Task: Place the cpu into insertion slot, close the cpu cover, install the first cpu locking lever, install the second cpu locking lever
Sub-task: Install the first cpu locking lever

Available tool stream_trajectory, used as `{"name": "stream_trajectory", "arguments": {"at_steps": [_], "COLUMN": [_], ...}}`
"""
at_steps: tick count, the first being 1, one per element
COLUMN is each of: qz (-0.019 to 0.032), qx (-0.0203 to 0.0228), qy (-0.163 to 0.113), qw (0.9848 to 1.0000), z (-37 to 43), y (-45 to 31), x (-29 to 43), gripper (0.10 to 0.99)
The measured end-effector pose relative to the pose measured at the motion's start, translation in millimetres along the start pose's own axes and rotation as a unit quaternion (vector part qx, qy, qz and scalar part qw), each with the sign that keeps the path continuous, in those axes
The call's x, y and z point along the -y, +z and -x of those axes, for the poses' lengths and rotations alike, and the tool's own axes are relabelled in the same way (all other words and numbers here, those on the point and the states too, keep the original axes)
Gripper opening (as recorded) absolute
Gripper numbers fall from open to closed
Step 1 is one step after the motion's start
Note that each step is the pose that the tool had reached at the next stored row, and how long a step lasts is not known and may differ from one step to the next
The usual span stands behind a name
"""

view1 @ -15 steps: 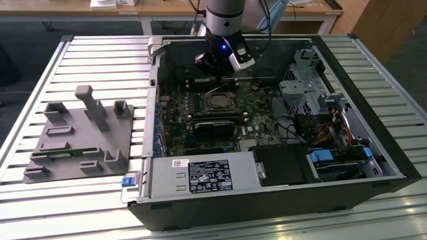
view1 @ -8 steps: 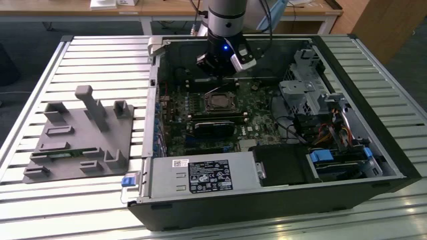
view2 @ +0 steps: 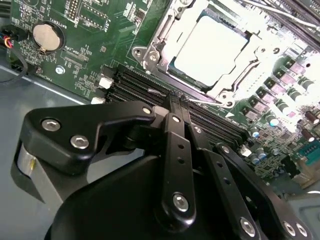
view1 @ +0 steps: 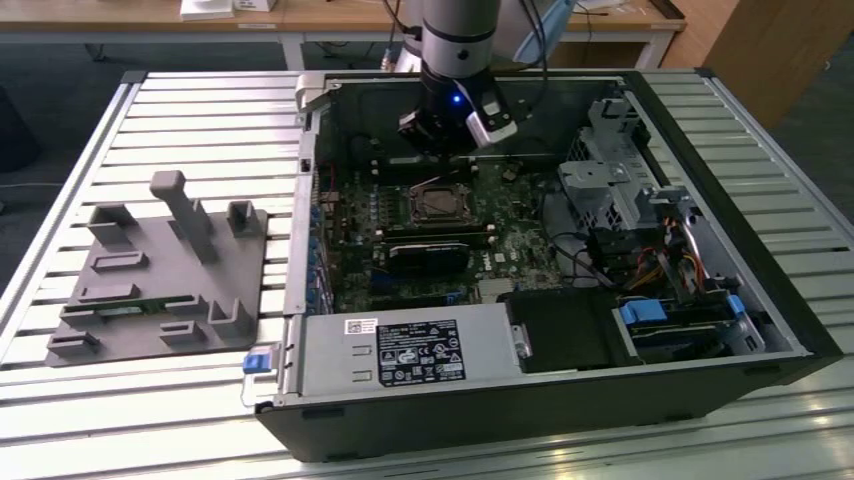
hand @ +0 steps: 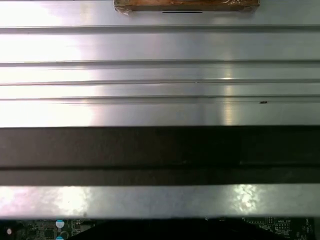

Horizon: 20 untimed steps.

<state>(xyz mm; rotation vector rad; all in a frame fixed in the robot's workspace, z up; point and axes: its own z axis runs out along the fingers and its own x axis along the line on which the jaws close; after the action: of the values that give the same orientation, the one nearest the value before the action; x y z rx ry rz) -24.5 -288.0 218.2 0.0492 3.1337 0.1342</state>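
The cpu [view2: 210, 50], a pale square chip, lies seated in the insertion slot [view1: 438, 204] on the motherboard. The silver cpu cover [view2: 161, 36] rests flat around it, its cut-out centre showing the chip's face. A thin metal lever [view2: 205, 101] runs along the socket's edge nearest the fingertips. My gripper [view2: 175, 98] hangs just above the memory slots beside the socket, its black fingers [view2: 176, 145] drawn together with nothing visible between them. In the exterior view the gripper [view1: 442, 140] sits inside the case, behind the socket.
Black memory slots [view2: 142, 84] and a coin battery [view2: 46, 36] lie near the fingertips. A black graphics card [view1: 427, 252], a power supply [view1: 407, 352] and a drive cage [view1: 607, 185] crowd the case. A grey fixture [view1: 160, 270] stands at the exterior view's left.
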Motion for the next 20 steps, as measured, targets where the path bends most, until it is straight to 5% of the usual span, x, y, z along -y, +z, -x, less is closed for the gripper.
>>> {"name": "stream_trajectory", "arguments": {"at_steps": [13, 20], "qz": [-0.0006, -0.0085], "qx": [0.0000, 0.0001], "qy": [0.000, 0.000], "qw": [1.0000, 1.0000], "z": [9.5, 10.1], "y": [13.8, 18.5], "x": [-0.1, -0.1], "gripper": [0.106, 0.106]}}
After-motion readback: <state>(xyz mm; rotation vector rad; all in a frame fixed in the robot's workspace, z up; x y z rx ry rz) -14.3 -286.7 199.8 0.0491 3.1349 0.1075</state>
